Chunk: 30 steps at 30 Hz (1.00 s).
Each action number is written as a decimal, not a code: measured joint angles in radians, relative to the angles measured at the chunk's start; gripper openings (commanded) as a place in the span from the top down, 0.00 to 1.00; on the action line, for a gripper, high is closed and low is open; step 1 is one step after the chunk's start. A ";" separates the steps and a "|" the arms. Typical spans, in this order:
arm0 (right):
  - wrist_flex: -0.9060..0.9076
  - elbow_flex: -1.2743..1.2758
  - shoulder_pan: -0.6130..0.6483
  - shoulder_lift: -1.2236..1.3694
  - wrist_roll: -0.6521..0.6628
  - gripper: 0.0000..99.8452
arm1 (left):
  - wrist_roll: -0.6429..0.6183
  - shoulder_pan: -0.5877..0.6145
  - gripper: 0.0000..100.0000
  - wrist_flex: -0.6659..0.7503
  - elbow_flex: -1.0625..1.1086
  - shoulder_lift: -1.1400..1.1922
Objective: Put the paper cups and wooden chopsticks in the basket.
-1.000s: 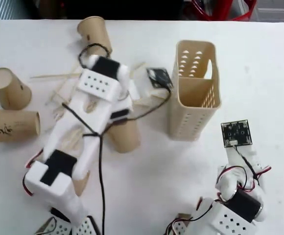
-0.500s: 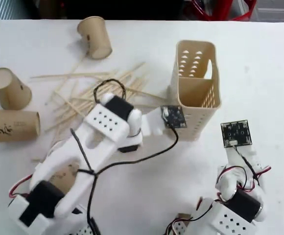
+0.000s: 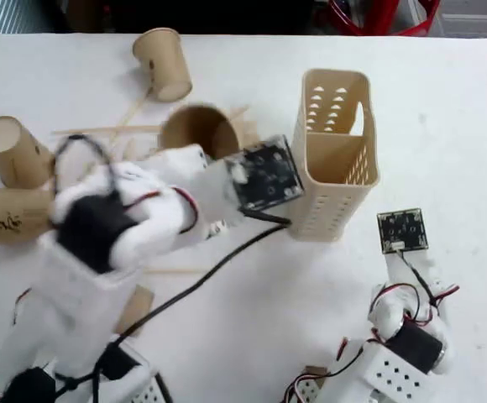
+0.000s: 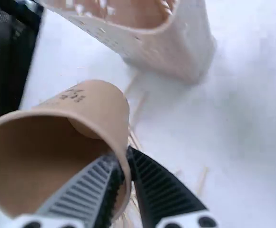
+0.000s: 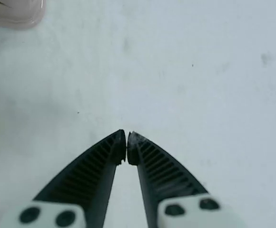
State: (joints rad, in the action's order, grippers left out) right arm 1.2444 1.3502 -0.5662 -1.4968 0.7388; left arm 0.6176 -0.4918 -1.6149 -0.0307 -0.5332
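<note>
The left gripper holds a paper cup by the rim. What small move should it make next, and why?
Probably carry the paper cup until it hangs over the basket opening. The left gripper is shut on its rim, but the cup is beside the basket, not above it.

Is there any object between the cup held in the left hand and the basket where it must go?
Nothing visible does. The left hand is shut on the rim of the paper cup, and the basket stands just beyond it. Only chopsticks lie flat on the table between them.
</note>
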 measured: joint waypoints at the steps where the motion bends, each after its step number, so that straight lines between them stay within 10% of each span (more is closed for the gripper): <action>1: -0.028 0.032 0.000 0.006 0.000 0.98 | -0.015 0.000 0.98 0.000 -0.049 -0.003; 20: -0.175 0.172 0.000 0.008 -0.491 0.98 | -0.190 -0.158 0.98 0.203 -0.635 0.675; 30: -0.216 0.216 0.002 0.008 -0.528 0.98 | -0.210 -0.158 0.98 0.163 -0.987 1.037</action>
State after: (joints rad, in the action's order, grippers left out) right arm 1.0280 1.5666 -0.5646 -1.4891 0.2110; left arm 0.4074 -0.6498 -1.4523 -1.0173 0.5040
